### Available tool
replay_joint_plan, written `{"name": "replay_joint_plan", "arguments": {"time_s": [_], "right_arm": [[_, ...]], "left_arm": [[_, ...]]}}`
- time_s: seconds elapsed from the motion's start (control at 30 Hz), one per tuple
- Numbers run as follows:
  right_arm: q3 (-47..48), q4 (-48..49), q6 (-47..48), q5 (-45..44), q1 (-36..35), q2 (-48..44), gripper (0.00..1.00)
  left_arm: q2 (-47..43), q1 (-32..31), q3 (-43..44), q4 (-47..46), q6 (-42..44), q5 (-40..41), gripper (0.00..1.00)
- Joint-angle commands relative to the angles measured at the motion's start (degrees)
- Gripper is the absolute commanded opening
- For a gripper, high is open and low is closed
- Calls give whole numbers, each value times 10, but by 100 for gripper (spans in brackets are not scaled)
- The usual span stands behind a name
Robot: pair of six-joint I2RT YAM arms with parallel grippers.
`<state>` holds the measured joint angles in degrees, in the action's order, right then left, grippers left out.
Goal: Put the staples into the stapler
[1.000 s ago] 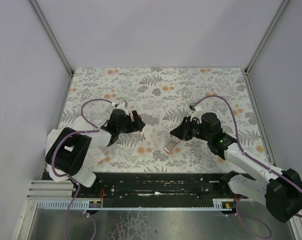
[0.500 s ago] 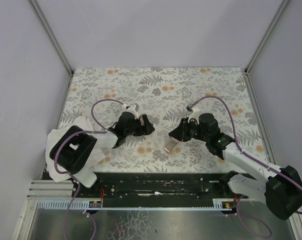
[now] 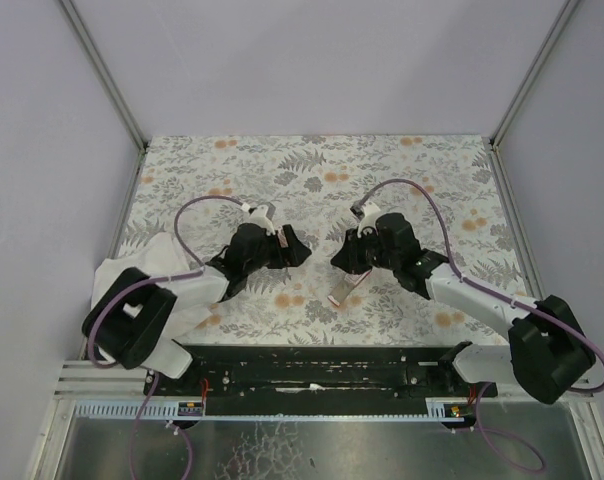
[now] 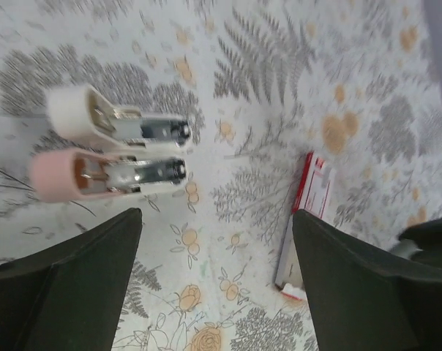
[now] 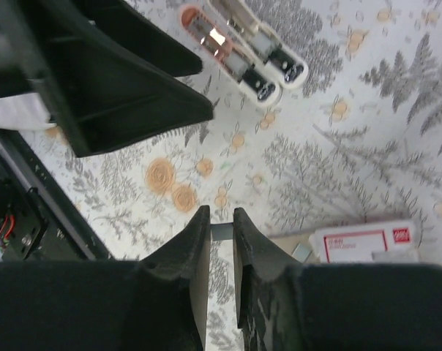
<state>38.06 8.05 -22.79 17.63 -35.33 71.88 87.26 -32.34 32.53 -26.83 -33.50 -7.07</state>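
The stapler (image 4: 111, 150) lies opened flat on the floral cloth, its white arm beside its pink arm, metal channels showing. It also shows in the right wrist view (image 5: 239, 51). The red staples box (image 3: 344, 290) lies near the table's middle, with its tan inner tray slid out (image 5: 294, 250). My right gripper (image 5: 221, 231) is shut on a short grey staples strip, held above the cloth between box and stapler. My left gripper (image 4: 217, 216) is open and empty, hovering between the stapler and the box (image 4: 309, 212). In the top view both grippers (image 3: 300, 248) (image 3: 340, 258) nearly meet and hide the stapler.
A white cloth (image 3: 167, 262) lies bunched at the left by the left arm's base. The black rail (image 3: 312, 365) runs along the near edge. Grey walls close the table on three sides.
My left gripper has moved right toward the middle. My right gripper has moved down and left, away from the box and toward the left gripper.
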Motion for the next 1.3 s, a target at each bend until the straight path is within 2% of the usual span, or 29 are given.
{"name": "replay_joint_plan", "arguments": {"time_s": [0.0, 0.27, 0.53, 0.67, 0.87, 0.93, 1.1, 1.27], "right_arm": [[70, 7, 53, -13, -6, 45, 21], [105, 33, 35, 2, -6, 76, 21], [87, 32, 30, 3, -6, 67, 21], [85, 34, 27, 5, -6, 67, 22], [85, 45, 18, 11, -6, 69, 22], [84, 45, 17, 11, -6, 67, 22], [76, 43, 17, 6, -6, 60, 22], [73, 43, 18, 5, -6, 59, 22]], "left_arm": [[-54, 40, -12, 15, -19, 9, 83], [-46, 81, 5, 38, 12, 41, 79], [-40, 97, 15, 19, 24, 22, 80], [-54, 99, 9, 19, 26, 44, 82], [10, 109, 41, 1, 12, 21, 82], [31, 109, 51, -9, 7, 15, 80], [64, 111, 75, -9, 7, -7, 65], [77, 111, 78, -17, 14, -14, 56]]}}
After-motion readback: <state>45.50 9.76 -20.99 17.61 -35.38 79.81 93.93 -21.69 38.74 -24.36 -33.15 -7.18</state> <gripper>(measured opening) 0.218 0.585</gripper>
